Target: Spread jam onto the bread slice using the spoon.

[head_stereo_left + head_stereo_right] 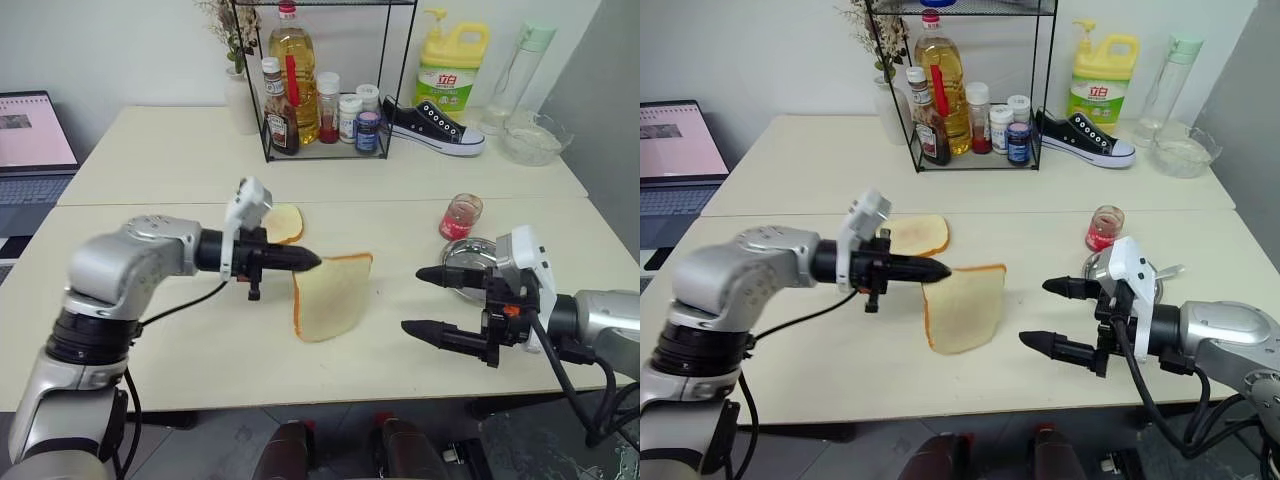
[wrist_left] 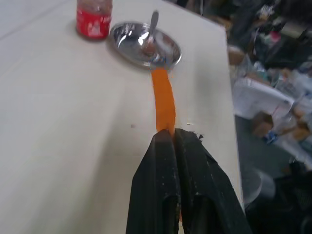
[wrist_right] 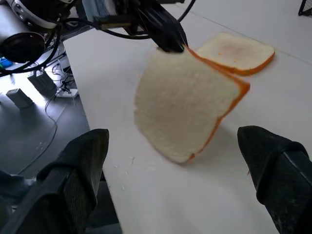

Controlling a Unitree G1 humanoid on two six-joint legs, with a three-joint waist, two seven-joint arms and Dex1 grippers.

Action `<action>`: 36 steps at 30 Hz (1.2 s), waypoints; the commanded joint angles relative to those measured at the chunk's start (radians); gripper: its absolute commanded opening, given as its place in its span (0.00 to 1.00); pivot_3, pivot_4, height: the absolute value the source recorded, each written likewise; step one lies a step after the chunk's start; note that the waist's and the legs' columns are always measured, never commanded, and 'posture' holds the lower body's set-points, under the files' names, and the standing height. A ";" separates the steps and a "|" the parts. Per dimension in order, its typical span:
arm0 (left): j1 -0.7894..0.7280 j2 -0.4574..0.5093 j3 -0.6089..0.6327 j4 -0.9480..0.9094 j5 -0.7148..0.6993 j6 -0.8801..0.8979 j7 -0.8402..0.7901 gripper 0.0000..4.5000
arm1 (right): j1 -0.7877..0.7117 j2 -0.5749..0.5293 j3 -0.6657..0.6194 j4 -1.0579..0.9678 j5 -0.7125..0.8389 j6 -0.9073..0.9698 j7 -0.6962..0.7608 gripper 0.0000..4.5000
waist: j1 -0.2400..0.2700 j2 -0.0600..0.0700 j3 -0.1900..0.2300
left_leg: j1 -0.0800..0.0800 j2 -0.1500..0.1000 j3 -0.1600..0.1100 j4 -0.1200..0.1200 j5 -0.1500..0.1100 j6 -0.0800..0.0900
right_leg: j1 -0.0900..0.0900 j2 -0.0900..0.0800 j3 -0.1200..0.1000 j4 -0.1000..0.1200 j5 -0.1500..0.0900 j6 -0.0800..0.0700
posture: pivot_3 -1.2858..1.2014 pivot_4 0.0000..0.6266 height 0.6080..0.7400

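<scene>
The bread slice [image 1: 333, 297] is pinched at its upper corner by the left pincer [image 1: 308, 261], whose 2 fingers are pressed together on the crust, and it is held tilted, its lower edge close to or on the bench [image 1: 200, 340]; contact cannot be told. A second, untoasted slice [image 1: 284, 222] lies flat just behind the bread slice. The right pincer [image 1: 425, 300] is spread wide and empty, to the right of the bread slice. The spoon [image 2: 151, 31] rests in a small steel dish [image 2: 122, 39], to the right of the bread slice and behind the right pincer, with a red-labelled jar [image 1: 460, 216] just beside the dish. Jam is not clearly made out.

The step in hand is judged to be laying the bread slice down flat on the bench. It is done well if the slice is laid flat on the bench with its pale face up and let go before the spoon is fetched by its thin handle. The crust should be gripped lightly, since soft bread is likely to tear or fold.
</scene>
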 commanded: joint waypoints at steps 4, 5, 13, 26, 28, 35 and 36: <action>-0.055 -0.084 -0.075 0.255 0.228 -0.347 -0.011 0.00 | 0.030 -0.012 0.052 -0.047 -0.040 -0.056 -0.027 1.00 | 0.002 0.000 0.000 | -0.001 -0.001 0.000 0.001 0.000 0.000 | 0.000 0.000 0.000 0.000 0.000 0.000 | 0.52 0.24 1.00; -0.076 -0.108 -0.070 0.303 0.253 -0.392 0.006 0.00 | 0.029 -0.011 0.050 -0.042 -0.039 -0.060 -0.031 1.00 | 0.002 0.000 0.000 | -0.001 -0.001 0.000 0.001 0.000 0.000 | 0.000 0.000 0.000 0.000 0.000 0.000 | 0.52 0.24 1.00; -0.182 -0.247 -0.053 0.533 0.348 -0.566 0.053 0.00 | 0.009 -0.018 0.062 -0.018 -0.051 -0.082 -0.046 1.00 | 0.009 -0.001 0.001 | -0.003 -0.004 -0.002 0.002 0.000 0.000 | -0.001 0.000 -0.003 0.000 0.000 0.001 | 0.52 0.24 1.00; -0.116 -0.237 -0.055 0.512 0.418 -0.605 0.024 0.28 | 0.017 -0.038 0.045 -0.008 -0.045 -0.091 -0.052 1.00 | 0.008 -0.001 0.001 | -0.004 -0.004 -0.004 0.002 0.000 0.000 | -0.001 0.000 -0.004 0.000 0.000 0.001 | 0.52 0.24 1.00; -0.117 -0.225 -0.049 0.511 0.424 -0.607 0.023 0.41 | 0.026 -0.041 0.033 -0.003 -0.051 -0.092 -0.058 1.00 | 0.008 -0.001 0.001 | -0.004 -0.004 -0.004 0.002 0.000 0.000 | -0.001 0.000 -0.004 0.000 0.000 0.001 | 0.52 0.24 1.00; -0.139 -0.176 -0.008 0.449 0.413 -0.614 0.021 0.90 | 0.143 -0.038 -0.152 0.010 -0.049 -0.085 -0.149 1.00 | 0.008 -0.001 0.001 | -0.004 -0.005 -0.004 0.002 0.000 0.000 | -0.001 0.000 -0.004 0.000 0.000 0.001 | 0.52 0.24 1.00; -0.146 -0.190 0.008 0.402 0.377 -0.587 0.015 0.97 | 0.175 -0.022 -0.199 0.012 -0.065 -0.085 -0.188 1.00 | 0.010 -0.001 0.001 | -0.004 -0.005 -0.004 0.002 0.000 0.000 | 0.000 0.000 -0.004 0.000 0.000 0.001 | 0.52 0.24 1.00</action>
